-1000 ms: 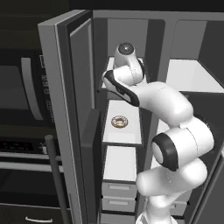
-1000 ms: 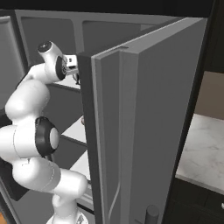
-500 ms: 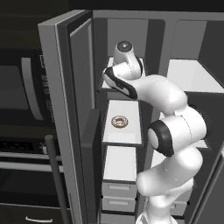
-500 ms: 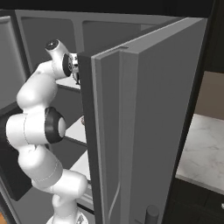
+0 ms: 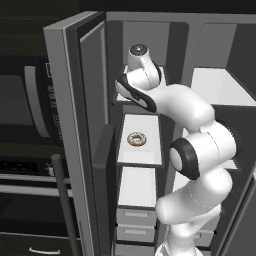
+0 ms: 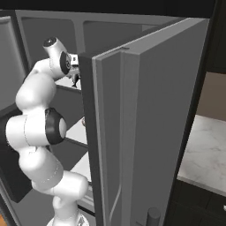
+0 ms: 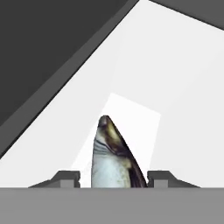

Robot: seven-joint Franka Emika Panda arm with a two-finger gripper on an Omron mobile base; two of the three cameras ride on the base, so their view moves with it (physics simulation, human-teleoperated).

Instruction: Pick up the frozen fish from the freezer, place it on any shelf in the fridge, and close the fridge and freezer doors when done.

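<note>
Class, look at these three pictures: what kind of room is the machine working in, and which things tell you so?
Most likely a kitchen, computer-rendered. An open freezer with white shelves holds a doughnut; a frozen fish lies between the gripper fingertips; a marble-look counter stands at right.

The frozen fish is silver-white on its flank with fine grey streaks, and dark brown to black with a yellowish tinge along its back. It lies on a plain white shelf of the grey freezer. On a lower white shelf sits a brown ring doughnut, and the arm is white with dark joints.
</note>
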